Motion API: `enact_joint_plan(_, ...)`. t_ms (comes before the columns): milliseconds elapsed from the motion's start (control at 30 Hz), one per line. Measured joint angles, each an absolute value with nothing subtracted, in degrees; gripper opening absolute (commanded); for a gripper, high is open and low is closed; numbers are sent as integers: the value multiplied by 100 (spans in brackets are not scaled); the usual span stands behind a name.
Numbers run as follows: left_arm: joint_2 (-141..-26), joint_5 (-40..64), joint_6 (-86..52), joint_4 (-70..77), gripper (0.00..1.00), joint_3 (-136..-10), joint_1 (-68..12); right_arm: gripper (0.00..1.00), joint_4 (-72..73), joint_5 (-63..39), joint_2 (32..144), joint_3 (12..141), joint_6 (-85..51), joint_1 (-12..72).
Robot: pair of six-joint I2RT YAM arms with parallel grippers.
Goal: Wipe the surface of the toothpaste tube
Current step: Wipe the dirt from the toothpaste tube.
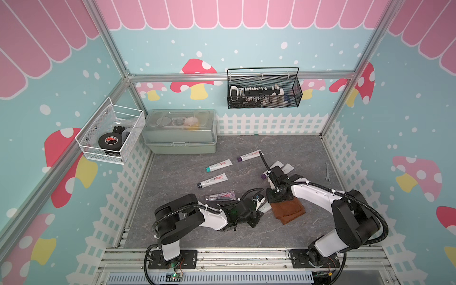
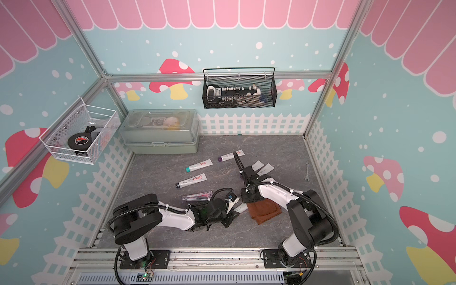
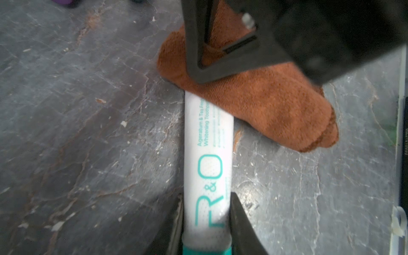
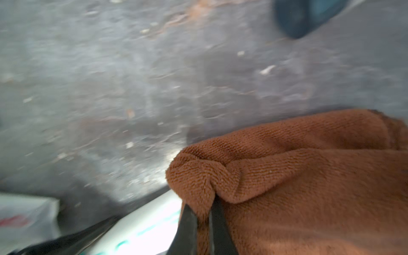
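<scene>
Left wrist view: the left gripper (image 3: 207, 220) clamps the white R&O toothpaste tube (image 3: 208, 136) flat on the counter (image 3: 88, 110); the right gripper (image 4: 201, 212) pinches the brown cloth (image 4: 309, 198) over its far end. Best press lightly and sweep lengthwise toward the teal cap (image 3: 206, 251).

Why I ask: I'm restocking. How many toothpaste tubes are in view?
7, probably: teal-cap tube, purple-cap tube, black-cap tube, clear tube, held tube, two more tubes partly hidden by right arm.

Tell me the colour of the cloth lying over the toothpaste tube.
The cloth is rust brown, seen best in the right wrist view.
</scene>
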State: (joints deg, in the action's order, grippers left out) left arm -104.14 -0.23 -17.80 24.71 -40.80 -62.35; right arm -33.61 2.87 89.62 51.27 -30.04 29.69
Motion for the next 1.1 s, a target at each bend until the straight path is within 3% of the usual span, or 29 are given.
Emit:
enact_joint_plan(233,-10414,-25,-1780,2473,22,-4077,-6235,6,-3308,746,9032,5100,-3004,2936)
enact_joint_plan(700,-10414,-25,-1780,2475,22,-4077,-6235,6,-3299,-1210,8274,4860,-2912,3041)
enact_joint_plan(833,-10414,-25,-1872,2473,22,-4075,-6233,5,-3310,-1041,8694,4980,-2877,3050)
enact_joint_plan(1100,-10414,-49,-1870,2477,22,-4075,-6230,6,-3297,303,9198,5308,-2936,3148)
